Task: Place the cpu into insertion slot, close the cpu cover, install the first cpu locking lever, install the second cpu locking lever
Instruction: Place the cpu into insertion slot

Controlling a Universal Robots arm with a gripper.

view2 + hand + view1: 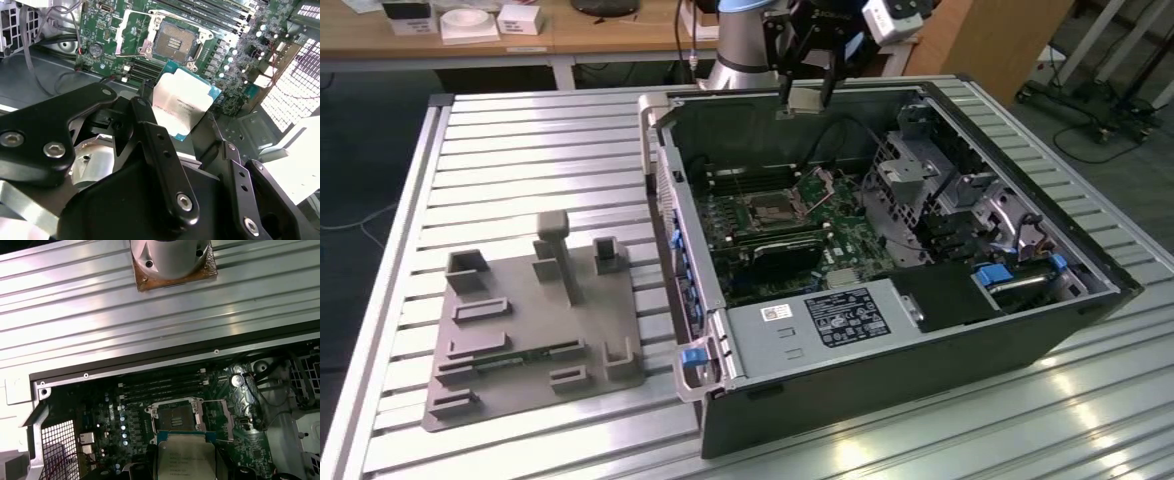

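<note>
No step looks finished yet: the gripper (805, 95), jaws about half open on the cpu (182, 102), hangs at about twelve o'clock from the bare insertion slot (767, 210), whose cpu cover (823, 186) stands raised at its three o'clock, so seating, covering and both latchings remain.

cpu (181, 107) corner (perhaps gripped) behind pincer (176, 119)

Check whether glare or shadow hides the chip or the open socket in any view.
Second wrist view: a white sheen washes part of the small square silver-topped cpu gripped by the hand; the square silver-rimmed insertion slot is evenly lit. First wrist view: slot dim beside the bright ribbed aluminium table. Exterior view: glare on the table, slot shaded.
</note>
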